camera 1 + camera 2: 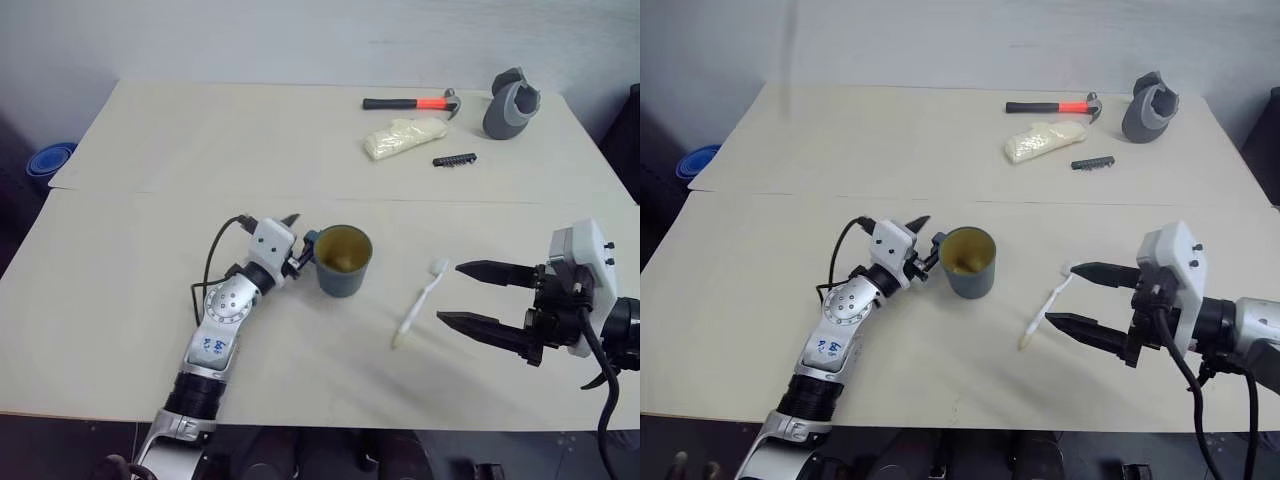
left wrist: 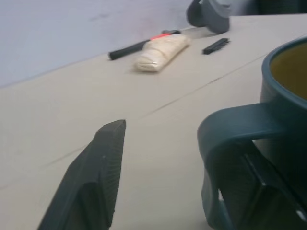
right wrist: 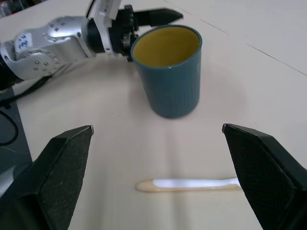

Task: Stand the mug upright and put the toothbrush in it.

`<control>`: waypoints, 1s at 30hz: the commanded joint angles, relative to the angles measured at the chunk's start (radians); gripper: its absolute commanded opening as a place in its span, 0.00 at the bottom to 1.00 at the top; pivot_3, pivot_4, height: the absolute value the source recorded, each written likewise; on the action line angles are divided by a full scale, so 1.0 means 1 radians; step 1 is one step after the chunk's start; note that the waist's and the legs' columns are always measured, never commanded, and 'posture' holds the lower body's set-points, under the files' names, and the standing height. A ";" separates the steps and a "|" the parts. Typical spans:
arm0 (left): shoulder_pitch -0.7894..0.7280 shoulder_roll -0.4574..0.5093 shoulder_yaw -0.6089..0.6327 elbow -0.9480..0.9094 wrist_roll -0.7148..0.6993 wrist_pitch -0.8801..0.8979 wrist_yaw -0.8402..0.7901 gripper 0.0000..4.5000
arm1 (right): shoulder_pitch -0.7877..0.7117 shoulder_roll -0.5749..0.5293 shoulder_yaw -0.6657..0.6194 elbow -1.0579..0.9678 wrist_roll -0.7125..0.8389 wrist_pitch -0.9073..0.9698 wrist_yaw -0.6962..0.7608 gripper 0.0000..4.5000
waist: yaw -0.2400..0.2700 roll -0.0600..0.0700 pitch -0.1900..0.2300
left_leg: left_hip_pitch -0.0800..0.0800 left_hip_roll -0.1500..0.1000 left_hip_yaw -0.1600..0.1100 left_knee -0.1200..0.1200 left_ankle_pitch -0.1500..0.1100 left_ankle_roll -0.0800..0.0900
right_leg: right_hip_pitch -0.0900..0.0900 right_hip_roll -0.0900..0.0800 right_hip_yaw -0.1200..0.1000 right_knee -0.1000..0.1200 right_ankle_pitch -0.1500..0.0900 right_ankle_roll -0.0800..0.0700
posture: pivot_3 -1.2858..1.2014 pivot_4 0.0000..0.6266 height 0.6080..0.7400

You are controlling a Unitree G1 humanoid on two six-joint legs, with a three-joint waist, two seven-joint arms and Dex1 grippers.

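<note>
Mug [image 1: 342,261] upright — left tool [image 1: 297,240] spread around its handle, right tool [image 1: 480,297] spread near toothbrush [image 1: 419,302].

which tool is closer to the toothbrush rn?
Right. The right tool sits open just beside the toothbrush, which lies flat on the table. The left tool is on the mug's far side, at its handle.

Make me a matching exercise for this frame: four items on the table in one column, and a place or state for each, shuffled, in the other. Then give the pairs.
Items:
1. mug
2. toothbrush
3. hammer
4. right gripper

Places or states:
A. lying flat between the mug and the right gripper
B. at the far edge, beside the grey cup-shaped object
C. standing upright, handle at the left gripper
D. open, holding nothing, fingers towards the toothbrush

Pairs: 1-C, 2-A, 3-B, 4-D
</note>
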State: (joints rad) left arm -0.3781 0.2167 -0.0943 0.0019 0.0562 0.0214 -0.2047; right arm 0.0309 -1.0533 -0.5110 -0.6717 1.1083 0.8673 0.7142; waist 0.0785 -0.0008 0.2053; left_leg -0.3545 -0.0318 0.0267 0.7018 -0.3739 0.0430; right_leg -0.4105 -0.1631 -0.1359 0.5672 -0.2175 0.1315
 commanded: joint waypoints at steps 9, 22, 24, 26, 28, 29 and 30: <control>0.129 0.121 0.092 -0.305 -0.054 0.177 -0.100 0.83 | -0.038 0.016 0.109 -0.008 -0.064 0.058 -0.149 1.00 | -0.002 0.000 0.000 | -0.001 0.001 0.002 0.000 -0.001 0.000 | -0.002 0.001 0.002 0.000 0.000 0.000 | 0.52 0.24 1.00; 0.177 0.126 0.154 -0.386 -0.230 0.447 -0.193 0.83 | -0.107 0.034 0.158 0.022 -0.077 0.121 -0.225 1.00 | -0.003 0.000 0.000 | 0.000 0.002 0.003 -0.001 -0.001 0.000 | -0.003 0.002 0.003 -0.001 0.000 0.000 | 0.52 0.24 1.00; 0.196 0.146 0.178 -0.405 -0.270 0.480 -0.224 0.83 | -0.120 0.042 0.169 0.037 -0.087 0.141 -0.253 1.00 | -0.005 0.000 0.000 | 0.000 0.002 0.004 -0.001 -0.001 0.000 | -0.003 0.002 0.003 -0.001 0.000 0.000 | 0.52 0.24 1.00; 0.212 0.169 0.197 -0.425 -0.296 0.498 -0.246 0.83 | -0.131 0.055 0.173 0.049 -0.089 0.162 -0.289 1.00 | -0.008 0.000 0.000 | 0.000 0.002 0.004 -0.001 -0.001 0.000 | -0.003 0.002 0.003 -0.001 0.000 0.000 | 0.52 0.24 1.00; 0.229 0.205 0.231 -0.456 -0.343 0.534 -0.278 0.83 | -0.137 0.076 0.163 0.056 -0.066 0.200 -0.341 1.00 | -0.010 0.000 0.000 | 0.000 0.003 0.004 -0.001 -0.001 -0.001 | -0.003 0.003 0.003 -0.001 0.000 -0.001 | 0.52 0.24 1.00; 0.244 0.235 0.261 -0.489 -0.390 0.573 -0.309 0.83 | -0.134 0.097 0.153 0.053 -0.046 0.225 -0.384 1.00 | -0.011 0.000 0.000 | 0.000 0.004 0.004 -0.001 -0.002 -0.001 | -0.003 0.003 0.003 -0.001 0.000 -0.001 | 0.52 0.24 1.00; 0.261 0.267 0.287 -0.520 -0.432 0.602 -0.341 0.83 | -0.134 0.123 0.144 0.049 -0.019 0.248 -0.429 1.00 | -0.013 0.000 0.000 | 0.000 0.005 0.004 0.000 -0.002 -0.002 | -0.003 0.004 0.003 -0.001 0.000 -0.001 | 0.52 0.24 1.00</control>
State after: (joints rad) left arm -0.1307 0.4519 0.1394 -0.4333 -0.3061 0.5920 -0.5007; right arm -0.1010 -0.9512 -0.3257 -0.6109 1.0456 1.0854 0.3456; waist 0.0659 -0.0004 0.2051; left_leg -0.3547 -0.0249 0.0312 0.7013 -0.3766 0.0399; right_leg -0.4138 -0.1565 -0.1319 0.5660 -0.2176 0.1292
